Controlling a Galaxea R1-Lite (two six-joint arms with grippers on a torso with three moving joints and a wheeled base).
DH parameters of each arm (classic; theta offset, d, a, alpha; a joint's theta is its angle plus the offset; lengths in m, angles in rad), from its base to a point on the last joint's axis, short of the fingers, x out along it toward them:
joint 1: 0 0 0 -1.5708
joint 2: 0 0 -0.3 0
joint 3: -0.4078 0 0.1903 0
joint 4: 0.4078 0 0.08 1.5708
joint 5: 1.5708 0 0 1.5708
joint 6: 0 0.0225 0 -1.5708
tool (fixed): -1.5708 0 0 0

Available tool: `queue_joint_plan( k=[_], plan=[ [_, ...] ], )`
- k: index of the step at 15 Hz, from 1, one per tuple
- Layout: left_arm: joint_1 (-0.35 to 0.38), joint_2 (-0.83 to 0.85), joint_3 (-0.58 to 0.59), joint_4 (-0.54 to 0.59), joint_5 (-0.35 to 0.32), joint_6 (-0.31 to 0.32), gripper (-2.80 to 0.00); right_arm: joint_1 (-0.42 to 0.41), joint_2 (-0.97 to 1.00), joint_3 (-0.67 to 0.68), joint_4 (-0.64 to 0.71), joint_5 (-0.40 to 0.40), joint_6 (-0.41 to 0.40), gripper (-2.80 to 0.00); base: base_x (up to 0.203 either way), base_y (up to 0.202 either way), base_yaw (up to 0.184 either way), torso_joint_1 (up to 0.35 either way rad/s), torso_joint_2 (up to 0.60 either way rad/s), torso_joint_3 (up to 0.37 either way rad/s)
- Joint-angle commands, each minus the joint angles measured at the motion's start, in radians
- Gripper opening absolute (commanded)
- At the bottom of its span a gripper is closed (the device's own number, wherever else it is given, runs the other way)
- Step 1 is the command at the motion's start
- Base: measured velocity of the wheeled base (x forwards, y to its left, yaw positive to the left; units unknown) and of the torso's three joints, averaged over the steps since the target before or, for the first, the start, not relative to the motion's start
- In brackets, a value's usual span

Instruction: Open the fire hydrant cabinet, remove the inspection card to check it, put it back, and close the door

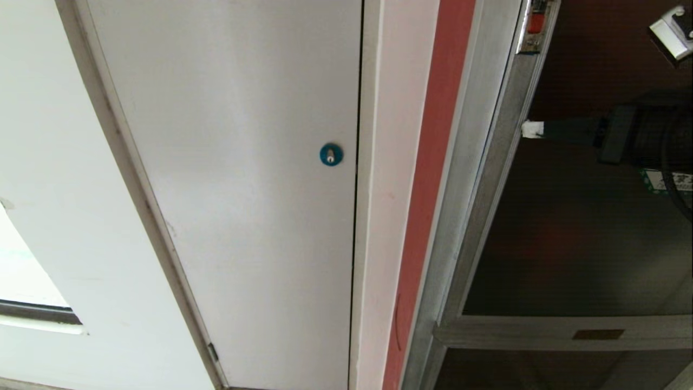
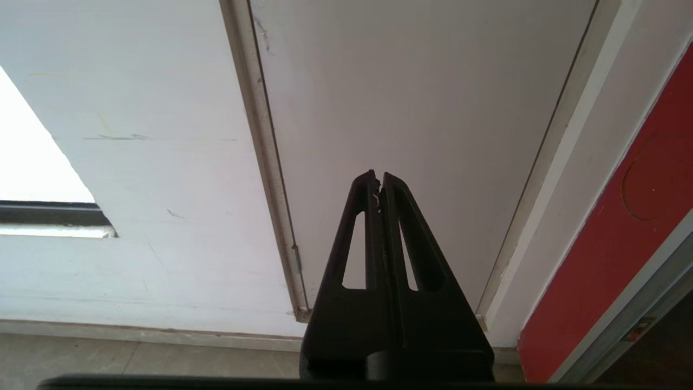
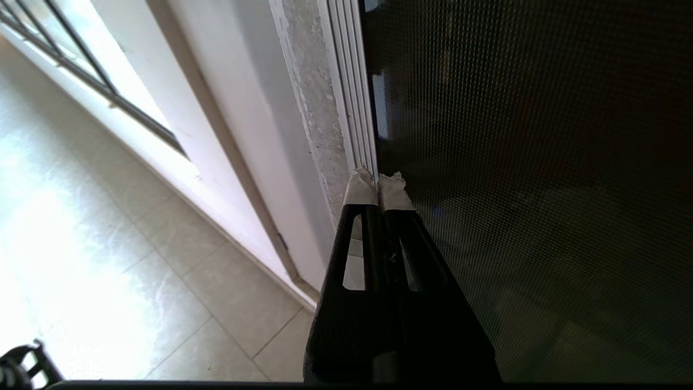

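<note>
A: What do we have around us, biggest first?

B: To the left of our right end effector (image 1: pixel 533 129) stands the plain white panel (image 1: pixel 243 189), tall and shut, with its blue round lock (image 1: pixel 331 154) near the edge that faces us. Between that panel and our end effector run a whitish strip and a red strip (image 1: pixel 427 179) of wall, then the silver frame (image 1: pixel 487 179) of the fire hydrant cabinet.

A: And the door?

B: The door (image 1: pixel 574 233) is the dark tinted glass panel just behind and below our right end effector, still shut in its frame. Its long axis runs up and down, its face turned toward us. The small red latch (image 1: pixel 535 23) sits well above the end effector on the frame side, and part of a green-bordered sticker (image 1: pixel 668 181) shows to its right, half hidden by our own arm.

A: How do we stand there?

B: Our taped fingertips (image 3: pixel 361 188) are pressed together, holding nothing, right at the seam where glass meets frame. Pale floor tiles (image 3: pixel 135 271) lie below.

A: And the other arm?

B: Our left end effector (image 2: pixel 379 181) hangs low before the white panel, its fingers closed together and empty too.
</note>
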Motion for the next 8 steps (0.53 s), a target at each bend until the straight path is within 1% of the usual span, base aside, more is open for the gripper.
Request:
queue_joint_plan(
  k=[1, 2, 5, 8],
  plan=[
    [0.0, 0.001, 0.0, 0.001, 0.0, 0.0, -2.8, -0.001, 0.041, -0.01, -0.017, -0.019, 0.0, -2.8, 0.0, 0.0, 0.0, 0.0, 0.0, 0.0],
    [0.0, 0.001, 0.0, 0.0, 0.0, 0.0, -2.8, -0.001, 0.049, -0.009, -0.025, -0.033, -0.001, -2.8, 0.0, 0.0, 0.0, 0.0, 0.0, 0.0],
    [0.0, 0.0, 0.0, 0.0, 0.0, 0.0, -2.8, 0.001, 0.045, -0.009, -0.024, -0.04, -0.001, -2.8, 0.0, 0.0, 0.0, 0.0, 0.0, 0.0],
    [0.0, 0.001, 0.0, 0.0, 0.0, 0.0, -2.8, 0.021, -0.011, -0.003, -0.013, -0.039, 0.0, -2.8, 0.0, 0.0, 0.0, 0.0, 0.0, 0.0]
  ],
)
